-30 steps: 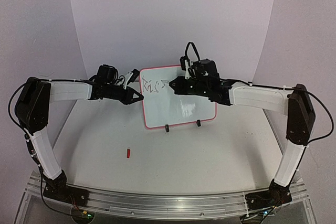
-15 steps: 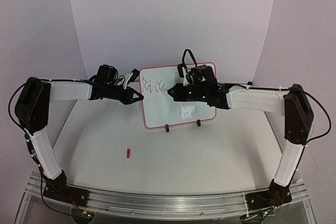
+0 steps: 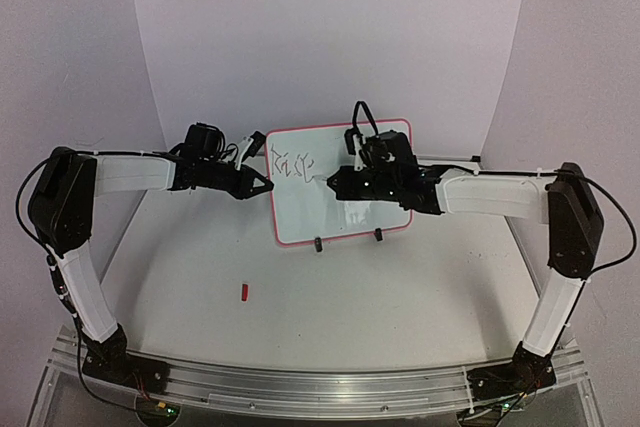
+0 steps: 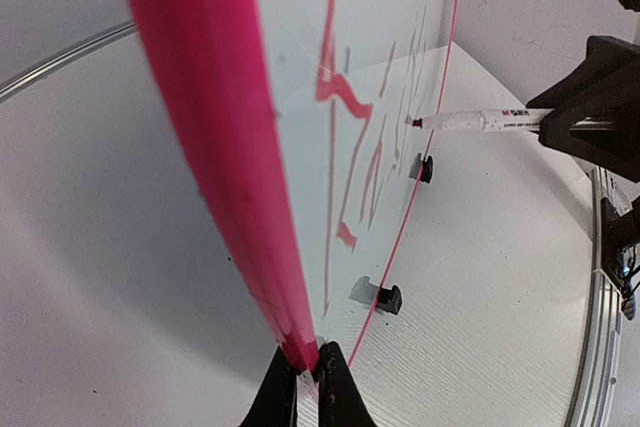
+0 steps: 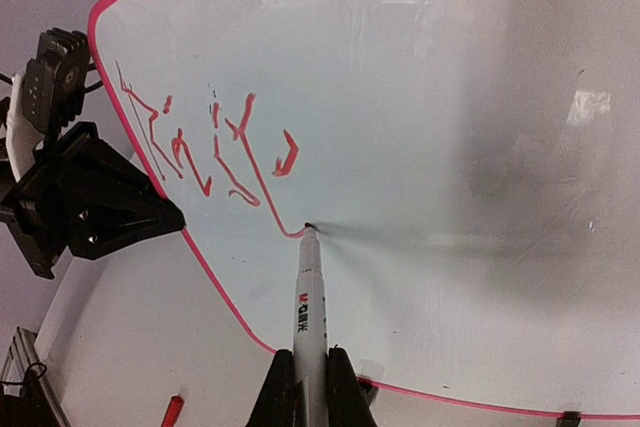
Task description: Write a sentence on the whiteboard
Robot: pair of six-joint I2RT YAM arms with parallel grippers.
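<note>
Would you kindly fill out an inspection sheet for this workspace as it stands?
Surface: white table.
Job's things: whiteboard upright on two black feet; red writing at its upper left; white marker tip touching it.
Clutter: small red piece lying in front of the board.
Grippers: left gripper shut on the whiteboard's left edge; right gripper shut on the marker.
Cables: black cable looping above the right wrist; another along the left arm.
Surroundings: pale backdrop.

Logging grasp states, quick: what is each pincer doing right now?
Left pincer: closed on the whiteboard frame.
Right pincer: closed on a white marker, tip touching the board.
</note>
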